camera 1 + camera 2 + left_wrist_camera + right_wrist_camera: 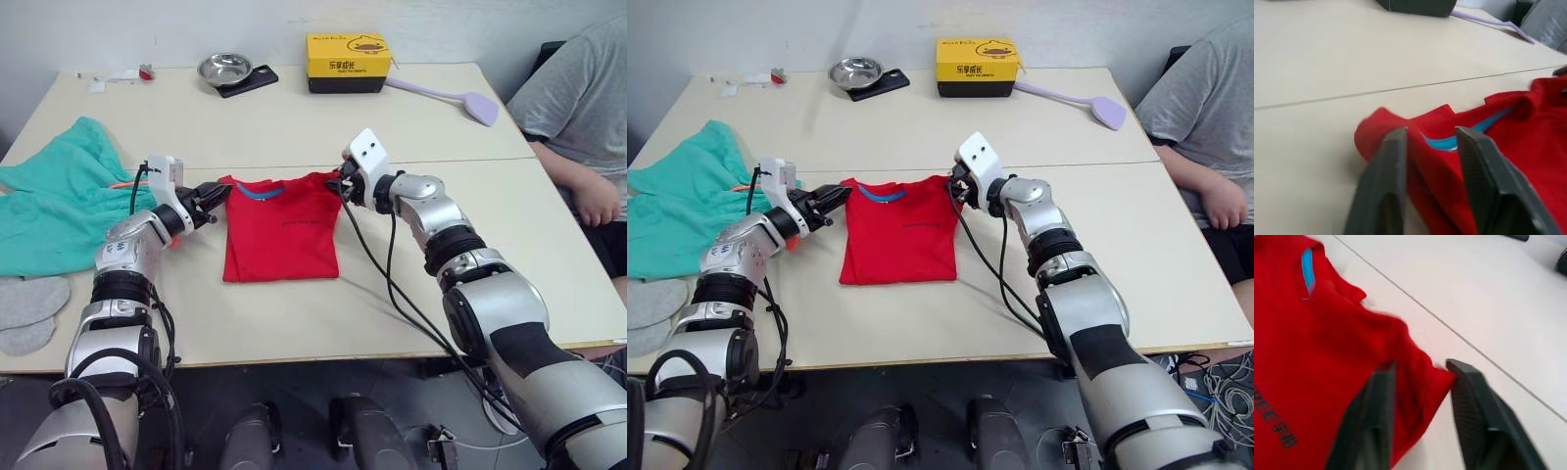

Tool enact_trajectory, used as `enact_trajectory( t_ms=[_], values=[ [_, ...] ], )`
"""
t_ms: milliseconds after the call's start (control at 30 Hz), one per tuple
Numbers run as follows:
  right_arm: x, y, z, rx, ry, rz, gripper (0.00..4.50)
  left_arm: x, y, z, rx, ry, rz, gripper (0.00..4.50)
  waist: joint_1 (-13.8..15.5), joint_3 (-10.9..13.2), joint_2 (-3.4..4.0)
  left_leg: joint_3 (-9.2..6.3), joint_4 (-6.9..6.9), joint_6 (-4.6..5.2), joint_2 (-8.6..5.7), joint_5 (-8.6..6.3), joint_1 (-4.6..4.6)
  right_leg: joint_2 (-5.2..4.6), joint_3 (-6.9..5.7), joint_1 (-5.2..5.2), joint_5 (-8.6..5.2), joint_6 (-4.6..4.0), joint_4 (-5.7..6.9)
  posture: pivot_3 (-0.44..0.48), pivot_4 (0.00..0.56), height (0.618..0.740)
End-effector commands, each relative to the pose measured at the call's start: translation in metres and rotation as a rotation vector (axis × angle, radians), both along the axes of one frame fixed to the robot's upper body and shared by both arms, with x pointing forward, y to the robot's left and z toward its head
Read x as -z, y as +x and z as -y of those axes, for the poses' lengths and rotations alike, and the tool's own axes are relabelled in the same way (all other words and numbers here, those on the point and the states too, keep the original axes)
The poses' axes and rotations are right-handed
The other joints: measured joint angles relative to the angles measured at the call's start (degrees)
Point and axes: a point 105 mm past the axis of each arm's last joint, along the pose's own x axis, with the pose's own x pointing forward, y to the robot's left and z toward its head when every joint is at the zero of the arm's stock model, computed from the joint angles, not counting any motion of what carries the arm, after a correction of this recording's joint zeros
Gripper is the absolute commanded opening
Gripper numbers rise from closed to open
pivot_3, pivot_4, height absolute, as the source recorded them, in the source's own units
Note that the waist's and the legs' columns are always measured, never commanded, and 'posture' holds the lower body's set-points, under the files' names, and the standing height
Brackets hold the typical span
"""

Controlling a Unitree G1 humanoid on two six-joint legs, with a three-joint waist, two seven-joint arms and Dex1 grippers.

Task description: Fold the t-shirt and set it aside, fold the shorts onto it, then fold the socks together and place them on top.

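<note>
Folding the t-shirt: both grippers are letting go of its top corners.

The t-shirt is lying flat at the table's middle, sleeves already folded in. The left gripper and the right gripper are standing spread, each straddling a shoulder corner without pinching. Next, I judge, both are needing to open wider, then move down to the shirt's lower sides.

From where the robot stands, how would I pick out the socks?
Start at the teal-green shorts spread over the table's left end. Nearer the robot, at the left front edge, lie the socks: two small, flat, light-grey foot shapes, much smaller than either garment.
</note>
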Motion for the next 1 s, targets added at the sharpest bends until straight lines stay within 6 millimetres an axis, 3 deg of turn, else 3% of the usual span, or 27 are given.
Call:
enact_trajectory(
  t_ms=[33,167,200,300,400,533,700,767,833,1000],
  values=[
    [-0.028,-0.008,0.011,-0.066,-0.008,0.123,3.20,-0.023,-0.015,-0.011,0.004,0.107,0.145,2.97,0.00,0.00,0.00,0.00,-0.02,0.00,0.00,0.00,-0.01,0.00,0.00,0.00,0.00,0.00,-0.01,0.000,0.150,0.740],
    [-0.030,-0.038,0.010,-0.249,-0.013,0.149,4.50,-0.028,-0.046,-0.010,0.108,0.259,0.250,4.25,0.05,0.00,0.00,-0.02,-0.06,-0.03,0.02,-0.02,0.01,0.01,0.00,0.02,0.00,0.00,-0.02,0.000,0.150,0.740],
    [-0.026,-0.051,0.008,-0.322,-0.032,0.148,4.50,-0.029,-0.057,-0.007,0.158,0.295,0.282,4.45,0.11,0.00,0.00,-0.02,-0.05,-0.04,0.02,-0.02,0.01,0.01,-0.01,0.01,0.00,0.00,-0.03,0.000,0.150,0.740],
    [0.003,-0.100,-0.003,-0.540,-0.100,0.119,4.50,-0.017,-0.100,0.012,0.399,0.442,0.334,4.45,0.22,0.00,0.01,-0.05,-0.15,-0.04,0.02,-0.04,0.06,0.01,-0.01,0.08,0.00,0.00,-0.09,0.000,0.150,0.740],
    [0.027,-0.124,-0.011,-0.600,-0.111,0.089,4.50,0.004,-0.122,0.022,0.536,0.562,0.298,4.45,0.28,0.00,0.01,-0.05,-0.34,-0.01,-0.01,-0.07,0.21,-0.03,-0.01,0.21,0.00,-0.01,-0.25,0.000,0.150,0.740],
    [0.061,-0.128,-0.014,-0.587,-0.218,0.082,4.50,0.029,-0.122,0.029,0.555,0.681,0.265,4.45,0.32,0.00,0.01,-0.07,-0.48,0.09,-0.06,-0.03,0.36,-0.08,-0.02,0.25,0.01,-0.03,-0.17,0.000,0.150,0.740],
    [0.077,-0.113,-0.014,-0.516,-0.270,0.115,4.50,0.049,-0.101,0.037,0.492,0.770,0.255,4.45,0.40,0.00,0.00,-0.10,-0.50,0.20,-0.08,-0.06,0.36,-0.08,-0.03,0.25,0.01,-0.04,-0.18,0.000,0.150,0.740],
    [0.080,-0.107,-0.015,-0.487,-0.285,0.122,4.13,0.059,-0.091,0.039,0.489,0.822,0.234,4.50,0.42,-0.01,0.00,-0.07,-0.50,0.08,-0.08,0.01,0.33,-0.06,-0.04,0.21,0.01,-0.04,-0.18,0.000,0.150,0.740],
    [0.084,-0.105,-0.016,-0.490,-0.310,0.135,3.64,0.068,-0.090,0.041,0.519,0.821,0.177,4.11,0.42,-0.01,-0.01,-0.07,-0.46,0.08,-0.08,0.05,0.37,-0.06,-0.04,0.25,0.01,-0.03,-0.14,0.000,0.150,0.740],
    [0.087,-0.108,-0.017,-0.510,-0.328,0.156,1.88,0.073,-0.088,0.041,0.541,0.842,0.151,2.66,0.46,-0.03,0.00,-0.07,-0.47,0.00,-0.08,0.12,0.45,-0.08,-0.03,0.29,0.01,-0.03,-0.06,0.000,0.150,0.740]
  ],
)
